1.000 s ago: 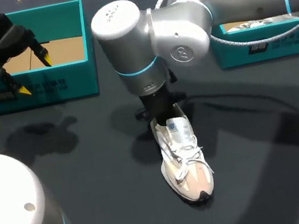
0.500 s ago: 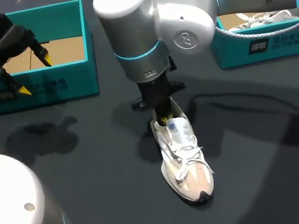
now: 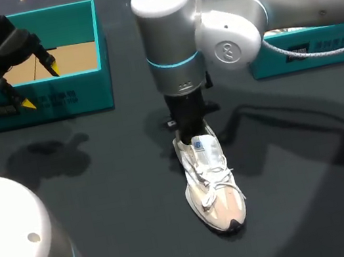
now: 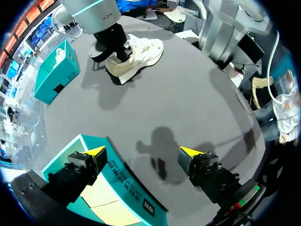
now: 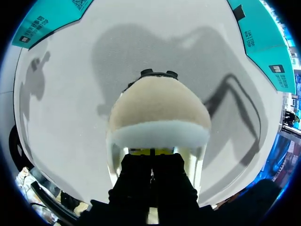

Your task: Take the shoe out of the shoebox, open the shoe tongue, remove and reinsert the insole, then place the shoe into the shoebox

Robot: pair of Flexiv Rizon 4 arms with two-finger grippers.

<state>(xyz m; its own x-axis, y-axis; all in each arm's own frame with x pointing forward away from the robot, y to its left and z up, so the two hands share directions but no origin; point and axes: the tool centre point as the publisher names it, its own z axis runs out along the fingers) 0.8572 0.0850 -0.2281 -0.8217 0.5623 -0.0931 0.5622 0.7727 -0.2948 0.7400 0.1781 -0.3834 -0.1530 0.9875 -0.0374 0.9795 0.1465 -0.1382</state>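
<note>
A white and beige sneaker (image 3: 213, 188) lies on the dark table near its middle, toe toward me. My right gripper (image 3: 191, 137) points straight down into the shoe's heel opening. In the right wrist view its fingers (image 5: 151, 151) are shut together just behind the padded heel collar (image 5: 160, 108); whether anything is pinched between them is hidden. My left gripper (image 3: 40, 87) hangs open over the front wall of the teal shoebox (image 3: 53, 99) at the back left, holding nothing. From the left wrist, the open left gripper (image 4: 142, 151) looks across at the sneaker (image 4: 138, 54).
A second teal shoebox (image 3: 308, 51) stands at the back right behind my right arm, with something white inside. The left box (image 4: 120, 193) shows a bare cardboard floor. Both boxes edge the right wrist view (image 5: 42, 21).
My right arm's wrist and elbow have swung to the right and stand more upright over the shoe. Its gripper stays in the heel opening. The shoe and left arm have not moved.
</note>
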